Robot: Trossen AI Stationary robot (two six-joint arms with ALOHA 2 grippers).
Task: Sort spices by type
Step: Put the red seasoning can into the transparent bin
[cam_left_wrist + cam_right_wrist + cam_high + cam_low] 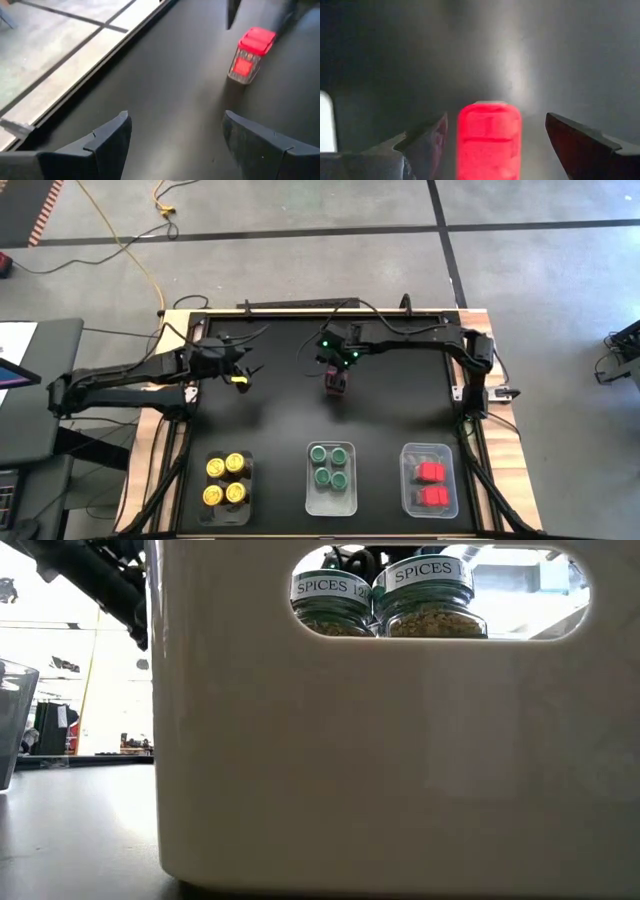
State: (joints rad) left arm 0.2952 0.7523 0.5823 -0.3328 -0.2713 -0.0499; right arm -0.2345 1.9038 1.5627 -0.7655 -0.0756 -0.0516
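Red-lidded spice jar (489,140) between right gripper (495,142) spread fingers, untouched

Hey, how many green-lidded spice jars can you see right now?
4, all in the middle clear tray, in a two-by-two block: two nearer the arms and two behind them. None seems hidden elsewhere.
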